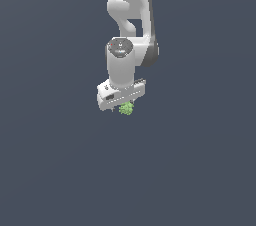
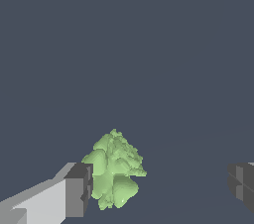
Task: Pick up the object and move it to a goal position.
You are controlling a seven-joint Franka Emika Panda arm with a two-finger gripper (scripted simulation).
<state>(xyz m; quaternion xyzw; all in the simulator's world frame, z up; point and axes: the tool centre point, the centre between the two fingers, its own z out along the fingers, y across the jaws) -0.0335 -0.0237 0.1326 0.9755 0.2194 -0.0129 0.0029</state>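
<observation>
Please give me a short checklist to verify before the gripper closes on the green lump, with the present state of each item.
1. Gripper open: ok; its two dark pads stand wide apart in the wrist view.
2. Green lump between the pads: ok, it lies in the gap.
3. Lump centred in the gap: not ok; it sits close against one pad, far from the other.
4. Gripper above the lump: ok; in the exterior view the lump shows just under the gripper.
5. Pads low enough to clamp: cannot tell.
6. Goal position visible: not ok; no marker shows.
</observation>
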